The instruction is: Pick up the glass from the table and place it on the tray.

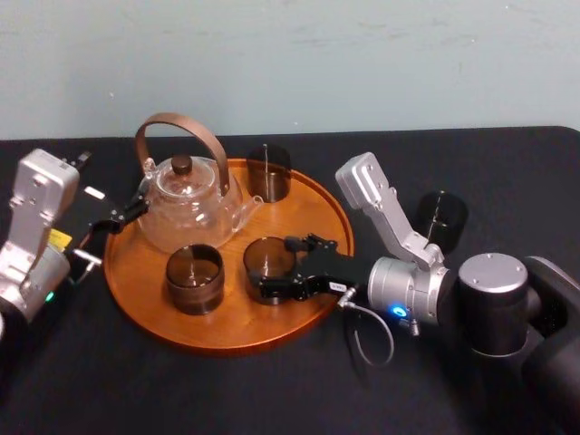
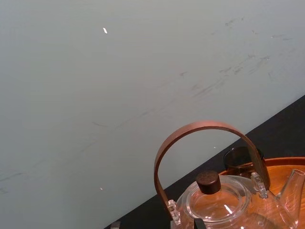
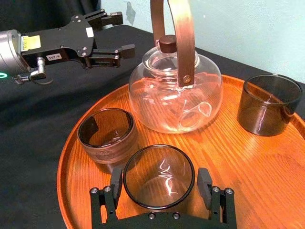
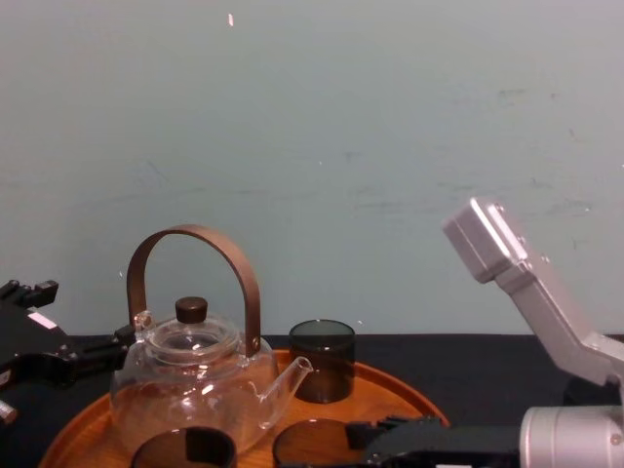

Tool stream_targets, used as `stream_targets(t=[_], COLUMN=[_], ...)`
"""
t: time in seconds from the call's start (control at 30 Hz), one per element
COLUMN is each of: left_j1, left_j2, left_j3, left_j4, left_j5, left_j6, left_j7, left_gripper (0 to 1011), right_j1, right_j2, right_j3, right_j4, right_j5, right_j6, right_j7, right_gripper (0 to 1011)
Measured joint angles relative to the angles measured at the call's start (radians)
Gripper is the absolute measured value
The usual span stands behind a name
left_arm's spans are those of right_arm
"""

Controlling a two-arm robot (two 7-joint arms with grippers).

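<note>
Head view first: glass on the tray, already released

Head view: the right gripper (image 1: 275, 275) reaches in from the robot's right and has the glass (image 1: 268, 258) between its open jaws on the front right part of the tray (image 1: 227, 337). A glass teapot (image 1: 186, 204) stands at the tray's back left. A back glass (image 1: 269, 172) sits by the far rim and a front-left glass (image 1: 194, 276) stands just beside the one between the jaws. A fourth glass (image 1: 441, 217) stands on the table (image 1: 507, 163), well to the right, beyond the right arm. The left gripper (image 1: 122, 216) is parked at the tray's left edge, close to the teapot.

Left wrist view: the teapot's bent handle and lid knob rise against the wall, with the back glass and a strip of tray rim beyond.

Right wrist view: the jaws stand open on both sides of the glass, which is upright. Its base rests on the wood. The left gripper's jaws stand apart and hold nothing.

Chest view: the teapot and back glass stand on the tray, and the rims of the two front glasses show at the lower edge.

The step in hand looks like the placing. The next move calls for backing out to the right, clear of the front-left glass and the teapot's spout.
</note>
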Motion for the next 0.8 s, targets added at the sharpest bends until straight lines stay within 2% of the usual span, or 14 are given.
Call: stream_targets(t=[0.2, 0.53, 0.8], left_j1=[0.0, 0.0, 0.0], left_j2=[0.0, 0.0, 0.0], left_j3=[0.0, 0.0, 0.0], left_j4=[0.0, 0.0, 0.0], left_j5=[0.0, 0.0, 0.0], left_j6=[0.0, 0.0, 0.0], left_j7=[0.0, 0.0, 0.0], left_gripper=[1001, 1001, 1001], right_j1=[-0.016, -0.068, -0.124], right_j2=[0.018, 0.071, 0.119], right_j3=[0.007, 0.023, 0.053], right_j4=[-0.037, -0.14, -0.22], right_j5=[0.003, 0.01, 0.021], right_j6=[-0.002, -0.01, -0.028], right_j7=[-0.009, -0.021, -0.037], right_gripper=[1002, 1002, 1002])
